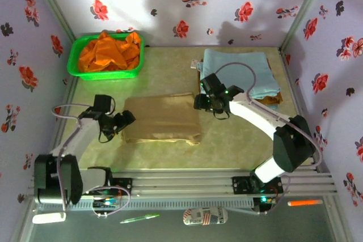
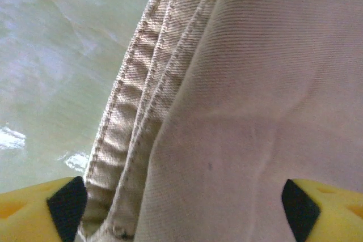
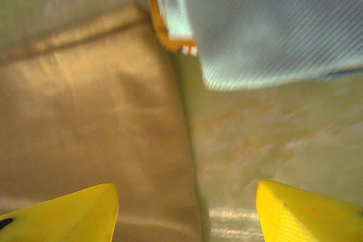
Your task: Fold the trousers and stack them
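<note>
I see the trousers (image 1: 163,118) folded into a flat tan rectangle in the middle of the surface (image 1: 227,140), their long sides running left to right. Through my left wrist camera their stitched seam edge (image 2: 130,140) is stacked in several layers, with bare surface to the left of it.

My left hand (image 1: 126,121) sits at the left end of the fold. In its own camera the hand (image 2: 184,208) is spread wide, one yellow finger (image 2: 34,208) over the seam side and the other over plain cloth, with fabric lying across the gap between them. I cannot tell whether the fingers touch the cloth.

My right hand (image 1: 205,103) is at the right end of the fold, near its far corner. From the right wrist the hand (image 3: 187,208) is also spread wide and grips nothing: one finger (image 3: 68,213) is over the trousers (image 3: 85,123), the other over bare surface.

Just beyond that corner lies a pale blue-grey cloth (image 1: 241,72), folded, with an orange edge (image 3: 161,32) showing from under it. In the far left corner a green basket (image 1: 76,63) holds crumpled orange clothes (image 1: 110,52), well apart from the trousers.
</note>
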Controlling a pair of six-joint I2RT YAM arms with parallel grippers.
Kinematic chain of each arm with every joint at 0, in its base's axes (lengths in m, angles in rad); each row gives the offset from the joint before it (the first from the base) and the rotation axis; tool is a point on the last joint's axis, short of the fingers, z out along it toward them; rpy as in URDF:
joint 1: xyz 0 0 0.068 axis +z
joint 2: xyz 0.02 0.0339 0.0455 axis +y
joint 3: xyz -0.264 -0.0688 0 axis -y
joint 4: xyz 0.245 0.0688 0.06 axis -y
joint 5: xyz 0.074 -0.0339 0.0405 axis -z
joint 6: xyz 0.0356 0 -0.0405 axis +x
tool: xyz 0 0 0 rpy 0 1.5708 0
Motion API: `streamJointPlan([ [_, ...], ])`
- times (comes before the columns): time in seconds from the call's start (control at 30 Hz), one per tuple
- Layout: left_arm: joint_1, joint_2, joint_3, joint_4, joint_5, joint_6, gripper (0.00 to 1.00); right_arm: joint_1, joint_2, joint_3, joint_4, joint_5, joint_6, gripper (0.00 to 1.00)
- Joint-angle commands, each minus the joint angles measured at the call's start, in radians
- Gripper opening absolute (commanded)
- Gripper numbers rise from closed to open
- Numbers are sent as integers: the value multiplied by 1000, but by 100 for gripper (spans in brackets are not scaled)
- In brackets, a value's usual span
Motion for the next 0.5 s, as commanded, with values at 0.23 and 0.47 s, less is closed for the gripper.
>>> streamJointPlan([
  [0.23, -21, 115, -39, 147, -84, -39, 71, 47, 129, -164, 229, -267, 74, 61],
  [0.47, -21, 149, -80, 187, -70, -29, 48, 56, 206, -165, 270, -353, 56, 27],
])
